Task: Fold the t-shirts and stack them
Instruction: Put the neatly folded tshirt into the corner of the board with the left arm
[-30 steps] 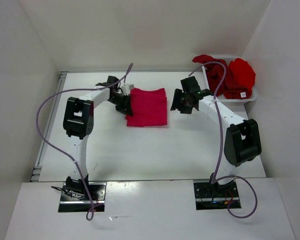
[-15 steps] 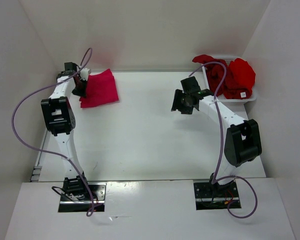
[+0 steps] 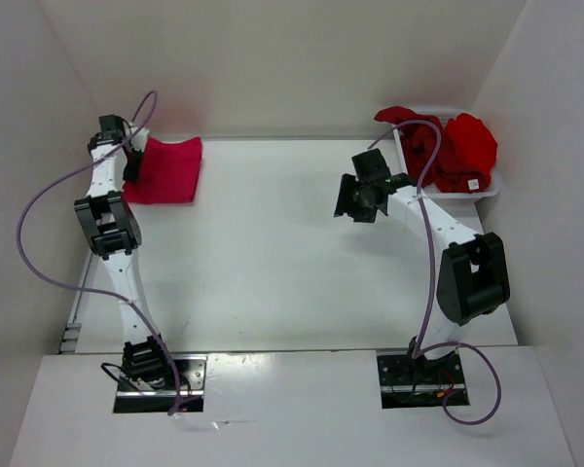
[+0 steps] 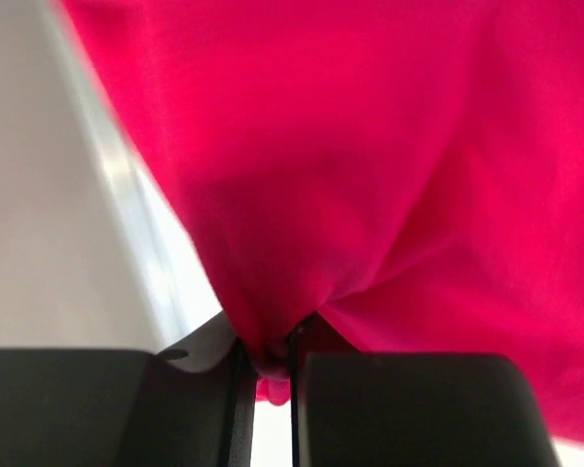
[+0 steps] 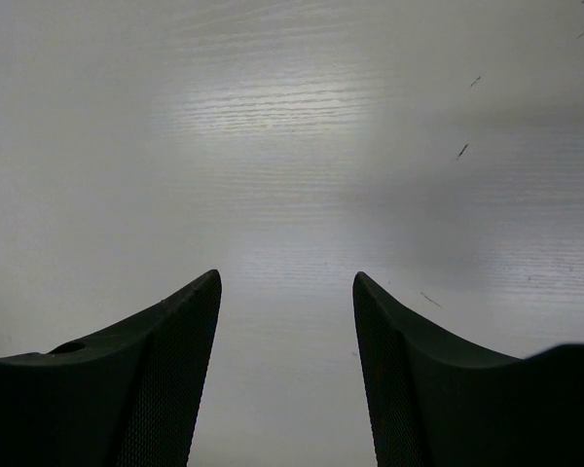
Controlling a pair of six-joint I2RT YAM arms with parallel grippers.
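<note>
A folded pinkish-crimson t-shirt [image 3: 167,170] lies at the table's far left corner. My left gripper [image 3: 133,167] is shut on its left edge; in the left wrist view the cloth [image 4: 370,165] fills most of the frame and a fold of it is pinched between the jaws of that gripper [image 4: 270,355]. A dark maroon t-shirt [image 3: 420,146] and a bright red t-shirt [image 3: 470,144] lie crumpled in the white basket [image 3: 488,193] at the far right. My right gripper [image 3: 355,199] hovers open over bare table right of centre, and between its fingers [image 5: 165,370] there is only tabletop.
White walls close in the table on the left, back and right. A metal rail [image 3: 86,272] runs along the table's left edge, just beside the left arm. The purple cables loop off both arms.
My left gripper has dragged the folded pinkish-crimson t-shirt from the table's middle back to the far left corner. The right arm has stayed where it was.
</note>
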